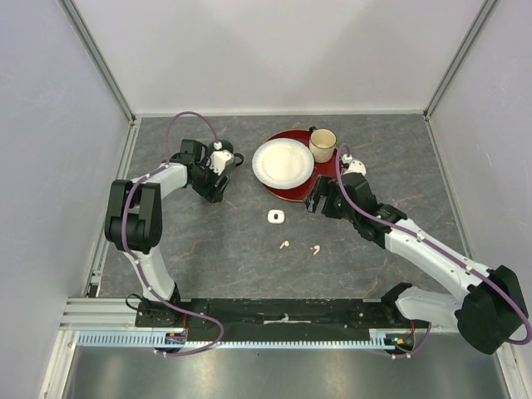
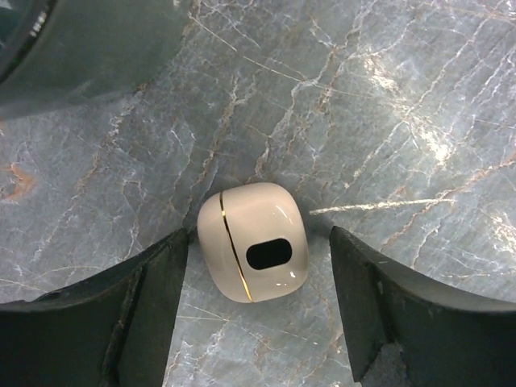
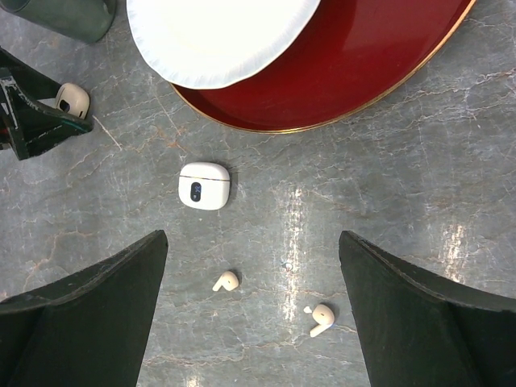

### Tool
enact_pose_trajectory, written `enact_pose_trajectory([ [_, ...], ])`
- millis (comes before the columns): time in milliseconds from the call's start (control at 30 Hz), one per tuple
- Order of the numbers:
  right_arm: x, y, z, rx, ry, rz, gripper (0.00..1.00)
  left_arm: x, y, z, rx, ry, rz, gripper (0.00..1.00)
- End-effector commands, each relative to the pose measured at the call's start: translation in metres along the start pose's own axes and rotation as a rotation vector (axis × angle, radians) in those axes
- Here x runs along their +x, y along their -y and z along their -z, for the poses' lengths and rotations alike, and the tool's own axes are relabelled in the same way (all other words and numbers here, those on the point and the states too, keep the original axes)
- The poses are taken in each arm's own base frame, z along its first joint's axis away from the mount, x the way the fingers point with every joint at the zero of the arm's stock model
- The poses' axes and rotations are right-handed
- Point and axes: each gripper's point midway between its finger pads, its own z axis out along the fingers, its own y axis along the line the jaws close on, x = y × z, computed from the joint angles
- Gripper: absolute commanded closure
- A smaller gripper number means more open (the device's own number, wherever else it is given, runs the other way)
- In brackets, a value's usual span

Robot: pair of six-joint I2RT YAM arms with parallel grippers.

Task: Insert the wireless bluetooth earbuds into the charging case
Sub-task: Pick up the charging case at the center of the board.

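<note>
Two pale peach earbuds (image 3: 226,280) (image 3: 322,318) lie loose on the grey table, also in the top view (image 1: 284,244) (image 1: 316,248). No white earbuds show. A shut white charging case (image 3: 204,186) (image 1: 276,217) lies just beyond them. A shut peach charging case (image 2: 254,252) with a gold seam lies between my left gripper's (image 2: 258,242) open fingers, untouched; it also shows in the right wrist view (image 3: 72,98). My right gripper (image 3: 251,235) is open and empty, hovering above the earbuds.
A red plate (image 1: 328,174) at the back holds a white paper plate (image 1: 283,163) and a beige mug (image 1: 322,145). A dark mug (image 2: 81,40) stands close beside the left gripper (image 1: 214,193). A tiny white bit (image 3: 306,309) lies by the right earbud.
</note>
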Motion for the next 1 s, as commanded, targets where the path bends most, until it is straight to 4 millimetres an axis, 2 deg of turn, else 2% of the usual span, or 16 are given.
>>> enact_pose_trajectory([
  [0, -0.014, -0.008, 0.001, -0.028, 0.040, -0.003, 0.06, -0.011, -0.014, -0.001, -0.045, 0.021, 0.025, 0.26],
  [467, -0.016, -0.013, 0.000, -0.041, 0.034, -0.006, 0.06, 0.008, -0.004, -0.002, -0.034, -0.023, 0.061, 0.28],
  [667, -0.016, -0.014, 0.000, -0.044, 0.035, -0.008, 0.06, 0.012, 0.000, 0.000, -0.039, -0.021, 0.094, 0.38],
  [800, -0.017, -0.014, 0.000, -0.045, 0.036, -0.007, 0.06, 0.012, 0.002, 0.003, -0.035, -0.013, 0.077, 0.40],
  [833, -0.017, -0.014, 0.000, -0.045, 0.036, -0.007, 0.06, 0.014, 0.002, 0.003, -0.040, -0.018, 0.078, 0.43],
  [933, -0.016, -0.013, 0.000, -0.043, 0.034, -0.006, 0.06, 0.009, -0.003, 0.008, -0.063, -0.009, 0.080, 0.75],
  [967, -0.016, -0.013, 0.000, -0.043, 0.034, -0.006, 0.06, 0.004, -0.004, 0.013, -0.075, 0.006, 0.083, 0.91],
])
